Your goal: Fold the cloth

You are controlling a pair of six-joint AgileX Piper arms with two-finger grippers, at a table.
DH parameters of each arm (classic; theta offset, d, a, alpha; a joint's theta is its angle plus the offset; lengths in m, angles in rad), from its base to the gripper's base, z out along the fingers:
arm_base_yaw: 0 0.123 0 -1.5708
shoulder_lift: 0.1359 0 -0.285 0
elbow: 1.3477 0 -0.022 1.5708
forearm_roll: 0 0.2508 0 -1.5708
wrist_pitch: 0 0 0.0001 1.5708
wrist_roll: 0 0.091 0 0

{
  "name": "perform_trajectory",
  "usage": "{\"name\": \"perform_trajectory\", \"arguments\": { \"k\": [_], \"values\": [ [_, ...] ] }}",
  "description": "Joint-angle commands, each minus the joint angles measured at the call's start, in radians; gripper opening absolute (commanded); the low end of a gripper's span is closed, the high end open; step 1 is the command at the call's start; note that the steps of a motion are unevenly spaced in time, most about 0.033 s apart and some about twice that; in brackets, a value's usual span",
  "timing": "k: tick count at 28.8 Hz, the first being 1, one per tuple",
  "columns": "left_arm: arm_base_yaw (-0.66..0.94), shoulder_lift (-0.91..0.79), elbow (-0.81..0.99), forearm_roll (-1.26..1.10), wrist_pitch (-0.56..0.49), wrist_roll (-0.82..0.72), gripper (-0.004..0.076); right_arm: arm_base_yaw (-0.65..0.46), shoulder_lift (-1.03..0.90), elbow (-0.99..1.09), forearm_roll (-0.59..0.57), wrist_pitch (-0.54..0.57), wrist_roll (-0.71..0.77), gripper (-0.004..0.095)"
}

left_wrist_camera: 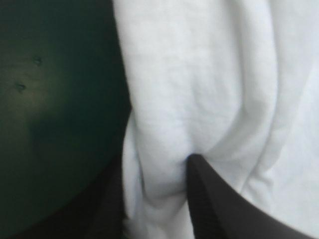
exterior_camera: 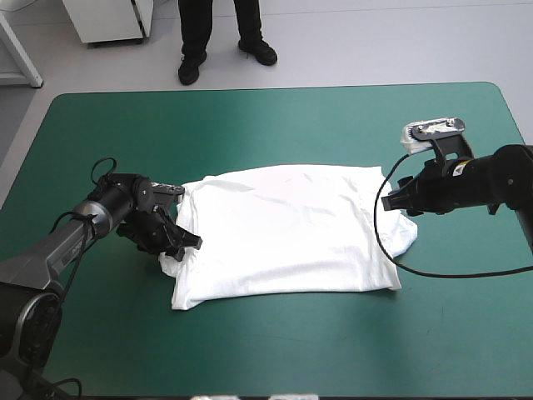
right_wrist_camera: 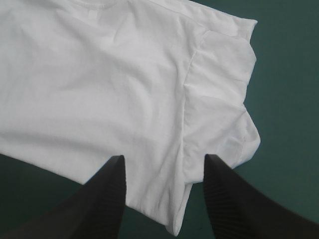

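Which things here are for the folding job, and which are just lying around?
For the job: white T-shirt, left gripper closing on its edge, right gripper open by a sleeve.
Just there: only the teal-green table cover underneath.

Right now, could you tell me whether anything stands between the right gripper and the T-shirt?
Nothing visible does. The right gripper is open just off the T-shirt, whose sleeve end lies straight ahead of its fingers, with only bare teal-green cover around it. The left gripper is closing on the opposite edge.
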Motion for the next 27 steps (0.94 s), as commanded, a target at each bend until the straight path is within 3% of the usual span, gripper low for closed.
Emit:
{"name": "perform_trajectory", "arguments": {
  "k": [1,3,4,15,27],
  "values": [
    [-0.006,-0.018,-0.015,-0.048,-0.007,-0.002,0.0128,0.002,-0.024,-0.036,0.014,-0.028,0.000,0.0463],
    [-0.006,-0.024,-0.015,-0.055,0.010,-0.002,0.0013,0.002,-0.024,-0.036,0.014,-0.027,0.000,0.0463],
    [-0.006,-0.035,-0.019,-0.063,0.018,0.000,-0.0008,0.002,-0.024,-0.036,0.014,-0.025,0.000,0.0463],
    [-0.058,-0.185,-0.138,-0.158,0.084,0.002,-0.0010,0.002,-0.024,-0.036,0.044,-0.015,0.000,0.0459],
    [-0.176,-0.015,-0.139,-0.105,-0.043,-0.005,-0.0010,0.002,-0.024,-0.036,-0.001,-0.013,0.000,0.0459]
  ]
}}
